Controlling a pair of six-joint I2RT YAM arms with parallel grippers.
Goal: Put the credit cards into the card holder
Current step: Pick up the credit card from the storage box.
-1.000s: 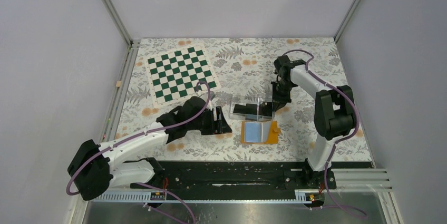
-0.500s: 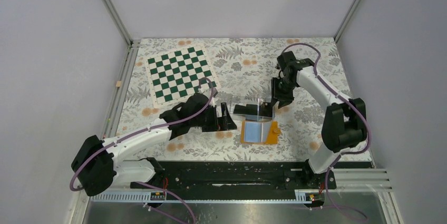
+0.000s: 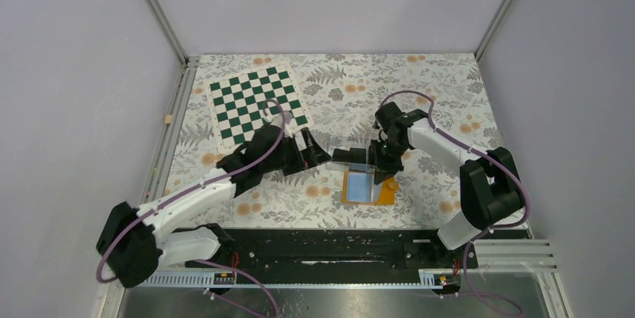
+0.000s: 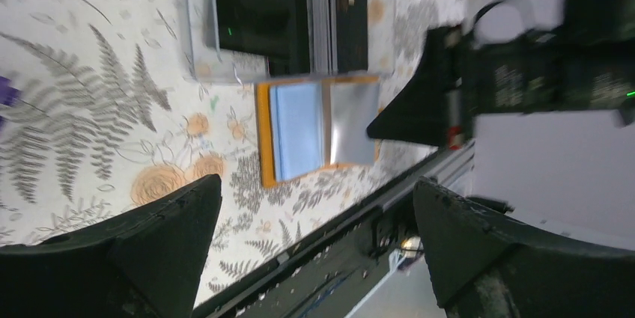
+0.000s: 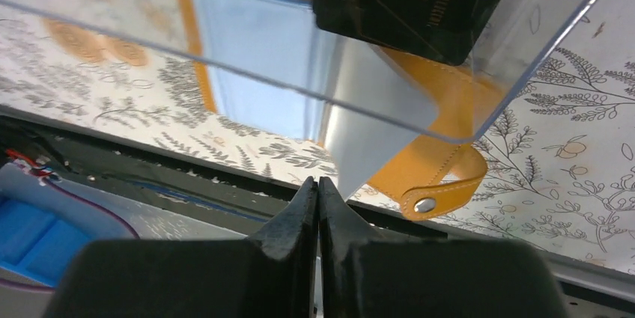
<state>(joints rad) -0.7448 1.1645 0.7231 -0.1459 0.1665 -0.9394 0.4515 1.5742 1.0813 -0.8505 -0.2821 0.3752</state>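
Observation:
The card holder [image 3: 365, 187] is an orange wallet lying open near the table's front, light blue pockets up. It also shows in the left wrist view [image 4: 299, 129] and the right wrist view [image 5: 442, 155], with its snap button [image 5: 425, 204]. The black credit cards [image 4: 258, 28] lie inside a clear plastic box [image 3: 352, 158]; one also shows in the right wrist view [image 5: 419, 0]. My right gripper [image 3: 382, 162] is shut and empty over the wallet. My left gripper [image 3: 318, 150] is open and empty at the box's left end; it also shows in its own view [image 4: 316, 183].
A green and white checkerboard mat [image 3: 258, 105] lies at the far left. The black base rail [image 3: 337, 247] runs along the table's near edge, just below the wallet. Grey walls enclose the flowered table [image 3: 449, 86].
My right gripper has swung nearer and leftward, over the wallet. My left gripper has moved farther and a little right, up to the box's left end.

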